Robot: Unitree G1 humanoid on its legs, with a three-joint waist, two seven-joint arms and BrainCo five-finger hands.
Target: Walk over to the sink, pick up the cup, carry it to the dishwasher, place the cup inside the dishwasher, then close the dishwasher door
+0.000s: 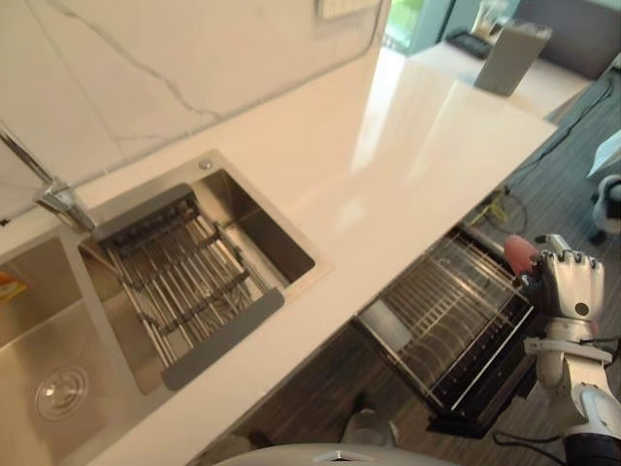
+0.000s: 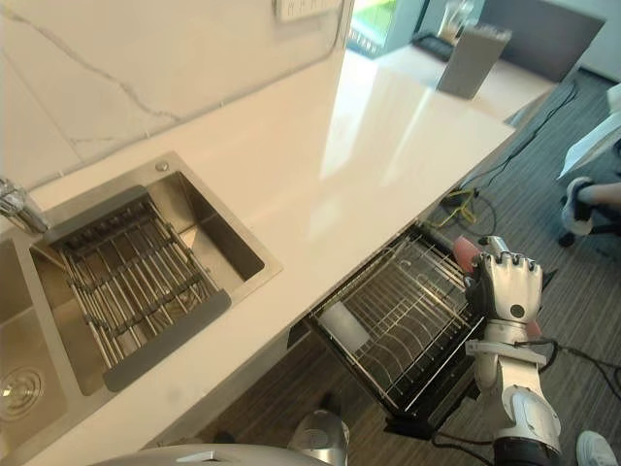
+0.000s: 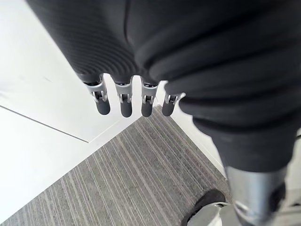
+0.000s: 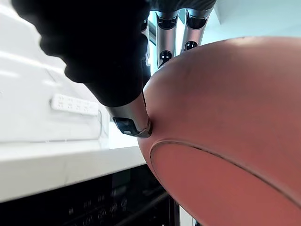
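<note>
A pink cup (image 4: 225,127) sits clamped between the right hand's (image 1: 568,282) curled fingers and thumb, lower right of the frame, above the pulled-out dishwasher rack (image 1: 456,311). The left hand (image 3: 124,101) hangs empty with its fingers straight. The carry looks about finished. Next the cup must be lowered into the rack and released.

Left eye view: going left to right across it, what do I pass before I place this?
tap → drying rack → dishwasher rack, pulled out below the counter → cup → right hand gripping the cup
</note>
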